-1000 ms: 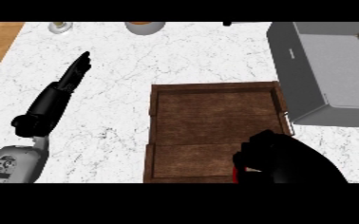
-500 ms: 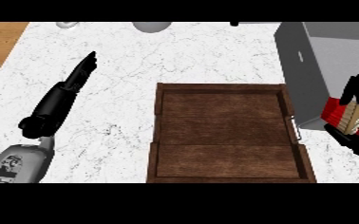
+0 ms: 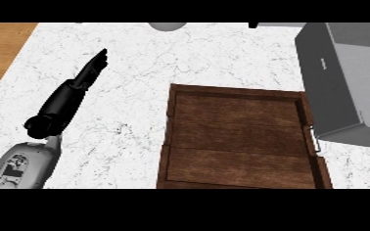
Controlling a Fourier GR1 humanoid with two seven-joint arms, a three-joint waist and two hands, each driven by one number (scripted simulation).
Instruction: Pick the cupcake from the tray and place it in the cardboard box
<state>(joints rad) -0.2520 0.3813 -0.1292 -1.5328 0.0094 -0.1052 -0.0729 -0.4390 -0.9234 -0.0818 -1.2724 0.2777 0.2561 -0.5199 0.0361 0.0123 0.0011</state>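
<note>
Presently the right hand is absent from the head view, whereas half a second earlier it showed at the 3 o'clock edge beside the box with something red and white in its grasp, and a second ago it was down at the 5 o'clock corner of the tray. Its finger state therefore cannot be reported; it is simply out of frame. The wooden tray [image 3: 239, 137] lies at 5 o'clock on the white marble tabletop [image 3: 145, 54], and its boards show bare: no cupcake is visible on it or anywhere else in the frame. The box [image 3: 339, 78], which appears grey here, stands at 2 to 3 o'clock, just beside the tray's right rim and running off the right edge. Only part of its interior shows, and no cupcake can be made out there. The left hand [image 3: 88, 74] rests at 9 o'clock, well apart from the tray, fingers straight and together, pointing toward 1 o'clock, holding nothing. A pale round object [image 3: 168, 26] is cut by the top edge at 12 o'clock; its kind cannot be told. Judgement: the pick appears done, since the tray is cleared and the hand has travelled off toward the box side. Whether the cupcake is carried over the box or already released cannot be confirmed from this view.
</note>
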